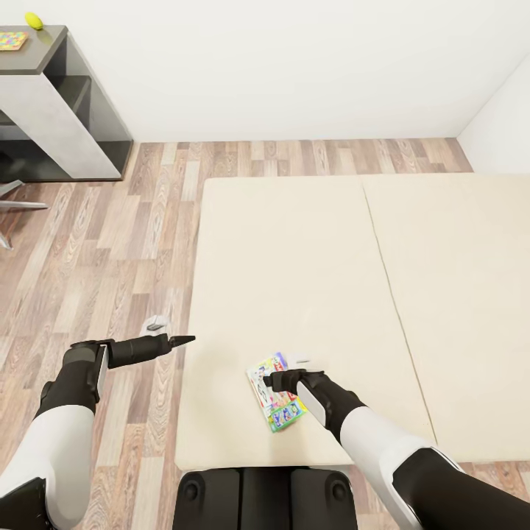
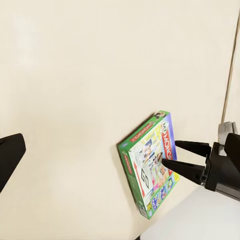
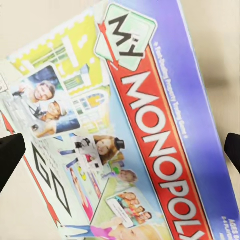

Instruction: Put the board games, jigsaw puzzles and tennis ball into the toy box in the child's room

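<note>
One board game, a green-blue "My Monopoly" box, lies flat near the front edge of the beige bed. My right gripper hovers just over the box, open, with a dark fingertip off each long side and nothing gripped. From the left wrist view, the right gripper's two black fingers reach over the box. My left gripper hangs open at the bed's left edge, pointing toward the mattress. A jigsaw puzzle and the yellow tennis ball rest on the dark table at far left.
Wood-plank floor lies between the bed and the table. A white wall runs behind the bed, with a corner at the far right. Grey chair legs show at the left edge. My dark base sits against the bed's front edge.
</note>
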Tool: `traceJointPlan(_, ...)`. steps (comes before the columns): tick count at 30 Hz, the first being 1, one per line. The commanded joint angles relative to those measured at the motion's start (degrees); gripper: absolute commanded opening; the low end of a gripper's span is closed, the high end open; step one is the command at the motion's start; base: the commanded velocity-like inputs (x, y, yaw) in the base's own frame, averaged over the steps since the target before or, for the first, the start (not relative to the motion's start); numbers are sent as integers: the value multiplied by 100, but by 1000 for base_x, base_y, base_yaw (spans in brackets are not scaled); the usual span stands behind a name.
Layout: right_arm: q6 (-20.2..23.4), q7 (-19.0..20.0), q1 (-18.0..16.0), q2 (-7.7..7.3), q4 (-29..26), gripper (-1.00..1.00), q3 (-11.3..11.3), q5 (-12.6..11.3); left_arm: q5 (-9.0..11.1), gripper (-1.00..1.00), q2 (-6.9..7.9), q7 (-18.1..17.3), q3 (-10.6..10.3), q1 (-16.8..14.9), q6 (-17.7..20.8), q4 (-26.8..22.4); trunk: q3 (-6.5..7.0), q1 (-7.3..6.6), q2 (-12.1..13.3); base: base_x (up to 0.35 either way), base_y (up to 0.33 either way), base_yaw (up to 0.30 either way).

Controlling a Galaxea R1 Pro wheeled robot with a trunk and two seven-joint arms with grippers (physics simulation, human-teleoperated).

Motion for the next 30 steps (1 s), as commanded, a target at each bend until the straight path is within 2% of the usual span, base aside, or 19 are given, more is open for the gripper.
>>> traceJointPlan(1, 23, 7, -4, 0, -2, 100, 10, 4, -57, 100, -4, -56, 23, -5, 45, -6, -7, 3, -9, 0, 13, 0)
traceJointPlan(30, 23, 7, -3, 0, -2, 100, 10, 4, -57, 100, -4, -57, 22, -5, 45, -6, -7, 3, -9, 0, 23, 0)
